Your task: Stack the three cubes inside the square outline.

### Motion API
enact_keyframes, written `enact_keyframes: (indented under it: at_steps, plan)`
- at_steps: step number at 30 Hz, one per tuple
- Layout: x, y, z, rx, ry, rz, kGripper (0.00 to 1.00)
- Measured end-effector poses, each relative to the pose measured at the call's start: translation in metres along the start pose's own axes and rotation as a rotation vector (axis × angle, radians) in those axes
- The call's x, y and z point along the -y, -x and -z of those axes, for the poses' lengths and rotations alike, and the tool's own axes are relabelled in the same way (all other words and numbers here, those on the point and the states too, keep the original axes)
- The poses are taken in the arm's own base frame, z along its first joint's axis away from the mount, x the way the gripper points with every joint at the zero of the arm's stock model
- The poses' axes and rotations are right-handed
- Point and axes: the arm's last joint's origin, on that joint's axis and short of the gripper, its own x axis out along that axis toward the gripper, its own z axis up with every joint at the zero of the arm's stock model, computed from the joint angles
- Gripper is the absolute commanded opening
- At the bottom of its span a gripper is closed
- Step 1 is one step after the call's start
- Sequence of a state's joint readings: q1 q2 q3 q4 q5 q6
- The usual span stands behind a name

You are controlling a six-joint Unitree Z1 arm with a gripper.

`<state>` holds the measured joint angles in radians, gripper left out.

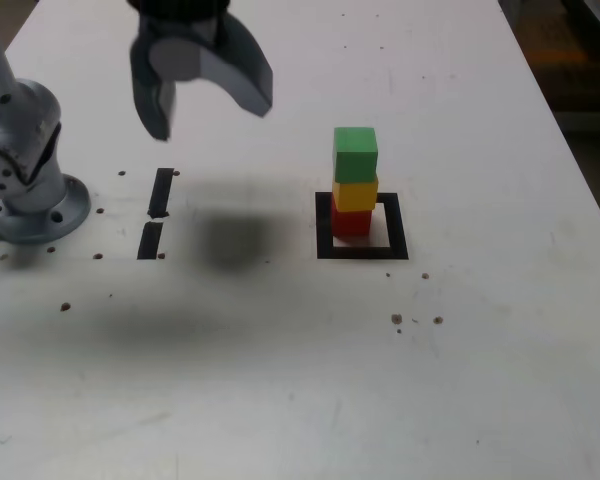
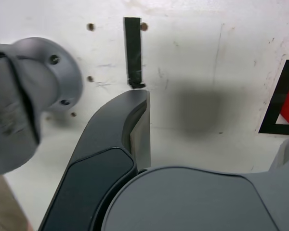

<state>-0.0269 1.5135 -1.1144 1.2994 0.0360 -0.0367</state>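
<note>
Overhead, the pincer (image 1: pixel 209 122) hangs wide apart, holding nothing. Below it lie two black strips (image 1: pixel 154 215) on a white table (image 1: pixel 290 350). Toward the exterior view's right of it, green (image 1: pixel 355 153), yellow (image 1: pixel 356 193) and red cubes (image 1: pixel 351 222) stand stacked, green topmost, inside the square outline (image 1: pixel 363 253).

Your tool (image 1: pixel 206 112) is blurred in the exterior view; the wrist view's edge crops your outline (image 2: pixel 275 103).

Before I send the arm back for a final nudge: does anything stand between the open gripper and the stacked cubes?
Nothing visible does. In the exterior view, only bare tabletop shows between the gripper and the green cube atop the stack.
</note>
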Motion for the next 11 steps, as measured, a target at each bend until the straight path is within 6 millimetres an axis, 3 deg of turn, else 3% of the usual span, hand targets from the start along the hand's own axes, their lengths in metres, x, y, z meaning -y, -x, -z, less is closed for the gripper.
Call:
enact_keyframes:
  at_steps: [5,8,11]
  plan:
    - [-0.003,-0.04,0.004,-0.006,0.013,0.035,0.99]
    - [-0.003,-0.063,0.019,-0.099,0.008,0.041,0.99]
    - [-0.003,-0.067,0.02,-0.107,0.005,0.047,0.99]
